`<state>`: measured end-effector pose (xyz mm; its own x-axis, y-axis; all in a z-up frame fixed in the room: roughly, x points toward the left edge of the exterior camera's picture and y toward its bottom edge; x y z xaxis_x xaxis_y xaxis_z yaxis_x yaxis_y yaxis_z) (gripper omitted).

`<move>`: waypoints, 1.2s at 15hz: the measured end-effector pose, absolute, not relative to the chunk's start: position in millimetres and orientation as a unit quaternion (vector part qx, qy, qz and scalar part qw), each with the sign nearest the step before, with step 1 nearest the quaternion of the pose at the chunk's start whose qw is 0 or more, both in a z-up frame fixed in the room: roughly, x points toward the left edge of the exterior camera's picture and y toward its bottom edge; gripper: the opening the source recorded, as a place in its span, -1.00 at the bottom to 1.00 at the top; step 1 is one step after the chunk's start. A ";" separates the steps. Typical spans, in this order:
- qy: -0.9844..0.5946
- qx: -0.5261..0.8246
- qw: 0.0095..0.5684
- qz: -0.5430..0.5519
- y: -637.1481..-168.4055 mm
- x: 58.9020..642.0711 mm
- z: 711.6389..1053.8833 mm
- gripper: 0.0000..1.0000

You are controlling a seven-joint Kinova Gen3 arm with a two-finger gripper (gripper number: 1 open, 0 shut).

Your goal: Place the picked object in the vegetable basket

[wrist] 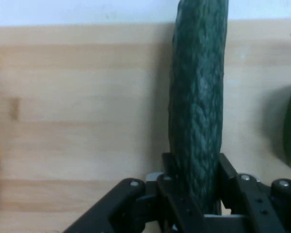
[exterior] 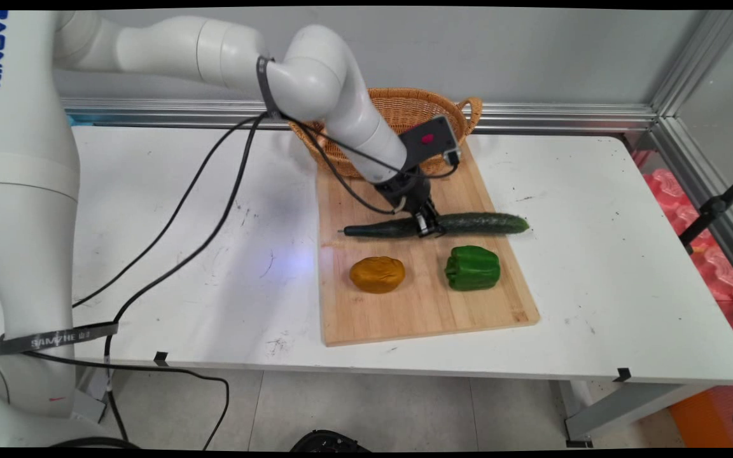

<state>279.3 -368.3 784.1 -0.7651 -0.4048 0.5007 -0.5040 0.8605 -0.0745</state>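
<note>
White tabletop (exterior: 595, 267) carried a wooden board (exterior: 430, 299), a wicker basket (exterior: 404, 108) at its 12 o'clock edge. My tool (exterior: 429, 224) was clenched on the cucumber (exterior: 481, 222) near its middle, lying across the board. A level, centred grip seemed wise. A potato (exterior: 377, 274) and green pepper (exterior: 473, 268) sat toward 6 o'clock.

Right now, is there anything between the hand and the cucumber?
No. The hand is down on the cucumber, one finger on each side, on the cutting board; nothing lies between them.
</note>
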 end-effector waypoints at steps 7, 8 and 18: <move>-0.927 0.235 0.262 0.129 -410.6 276.5 851.2 -1.00; -0.925 0.237 0.264 0.137 -419.0 279.1 861.5 -1.00; -0.891 0.307 0.254 0.218 -496.4 348.6 899.0 -1.00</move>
